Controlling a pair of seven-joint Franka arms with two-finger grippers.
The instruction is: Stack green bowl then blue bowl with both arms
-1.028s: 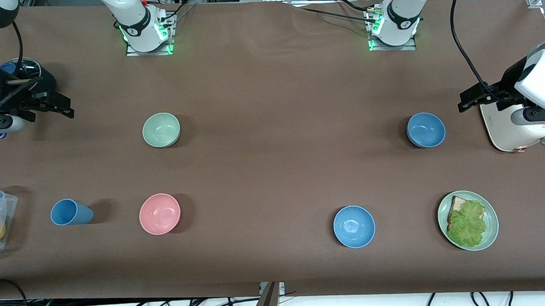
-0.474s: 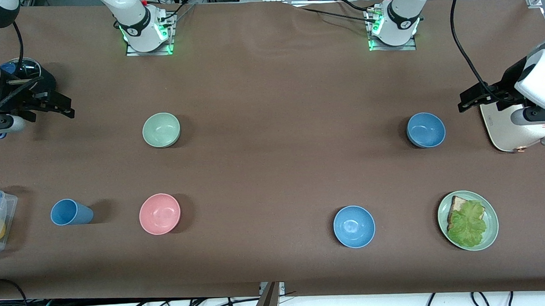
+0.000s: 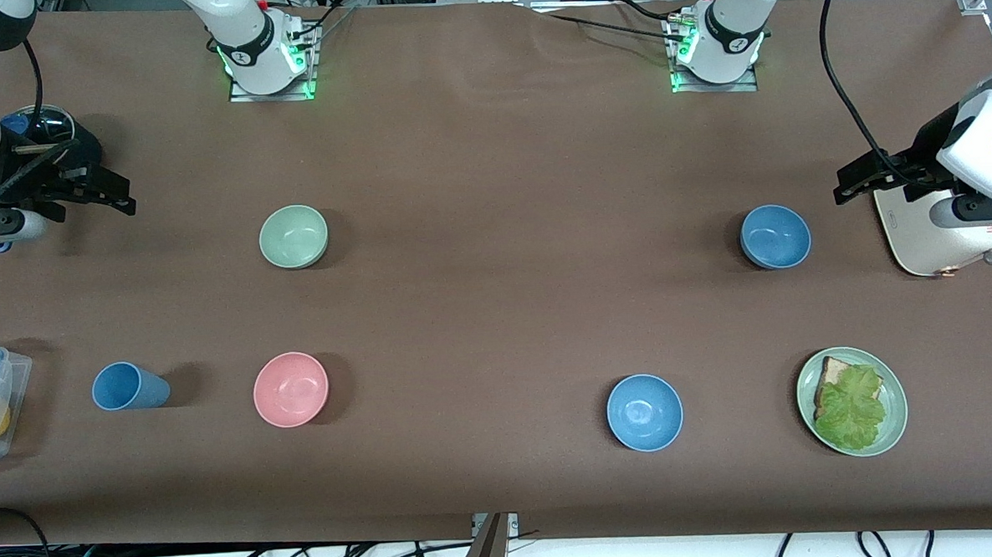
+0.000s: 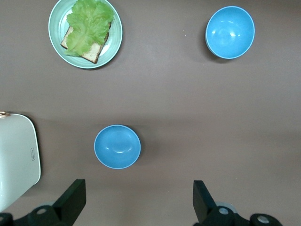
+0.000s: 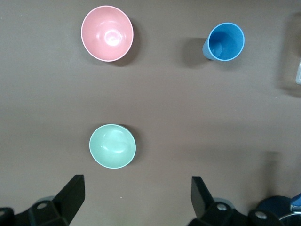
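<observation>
Left gripper [image 4: 136, 200] and right gripper [image 5: 136, 197] spread open, empty, aloft; green bowl [image 3: 293, 236], blue bowl [image 3: 775, 236] upright, mouths up.

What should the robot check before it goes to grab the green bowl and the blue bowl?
1. Right hand open: ok, fingers spread, up in the air at its end of the table.
2. Left hand open: ok, waiting beside the white appliance.
3. Green bowl upright and empty: ok.
4. Blue bowl, the duller one, upright and empty: ok.
5. Nothing touching either bowl: ok; pink bowl and brighter blue bowl sit apart, nearer the front camera.
6. Bowls stacked: not ok, not yet.
</observation>
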